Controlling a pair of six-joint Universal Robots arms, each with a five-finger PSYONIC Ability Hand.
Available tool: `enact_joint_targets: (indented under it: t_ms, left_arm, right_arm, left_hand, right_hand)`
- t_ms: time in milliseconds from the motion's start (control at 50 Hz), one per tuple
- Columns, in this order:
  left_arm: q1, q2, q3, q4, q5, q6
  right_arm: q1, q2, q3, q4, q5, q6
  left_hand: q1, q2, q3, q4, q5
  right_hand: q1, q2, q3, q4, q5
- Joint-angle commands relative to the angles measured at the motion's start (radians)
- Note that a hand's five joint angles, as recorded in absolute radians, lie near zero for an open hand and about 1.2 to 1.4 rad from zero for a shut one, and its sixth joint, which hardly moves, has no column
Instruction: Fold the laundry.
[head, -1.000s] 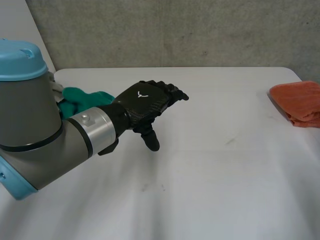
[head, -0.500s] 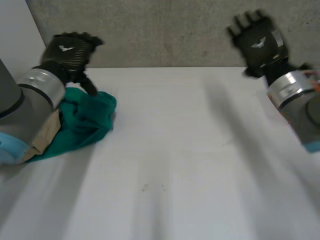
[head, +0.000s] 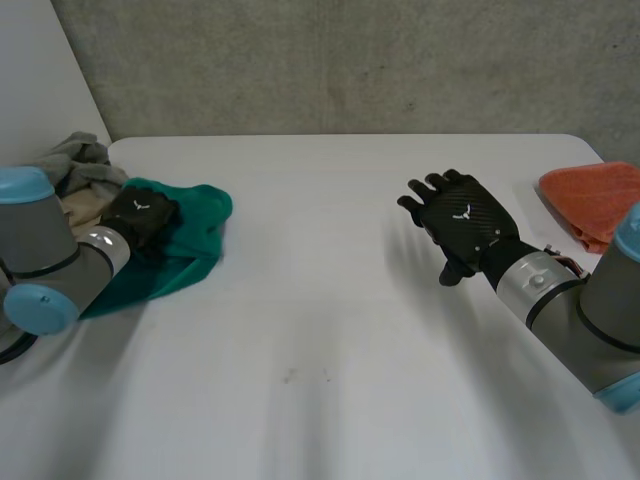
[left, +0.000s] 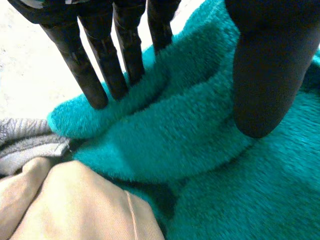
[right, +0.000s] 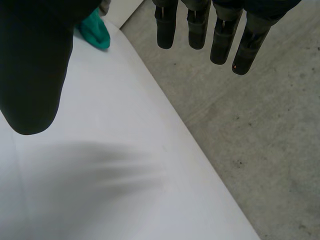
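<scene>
Left hand (head: 140, 217) is laid spread on green towel (head: 196, 238), right hand (head: 462, 216) held spread, empty; touching beige cloth (left: 75, 205) may be dragged along.

No words or numbers are legible; a small white emblem (head: 139, 205), perhaps a winged V, marks the left hand (head: 148, 222); likewise the right hand (head: 470, 228).
</scene>
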Motion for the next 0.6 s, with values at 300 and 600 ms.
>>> enact_joint_targets:
  t_ms: [300,600]
  left_arm:
    - [-0.381,0.329,-0.100,0.138,0.016,-0.551]
    - [-0.604,0.343,-0.246,0.007,0.168,-0.562]
  right_arm:
    - [-0.006,-0.050,0.013,-0.005,0.127,-0.003]
    - [-0.063,-0.078,-0.024,0.000,0.175,0.001]
  left_hand:
    - [0.678,0.704,0.707,0.704,0.707]
    - [-0.505,-0.479,-0.476,-0.479,-0.475]
  right_hand:
    - [-0.029,-0.047,-0.041,-0.061,-0.062]
    - [-0.029,-0.047,-0.041,-0.061,-0.062]
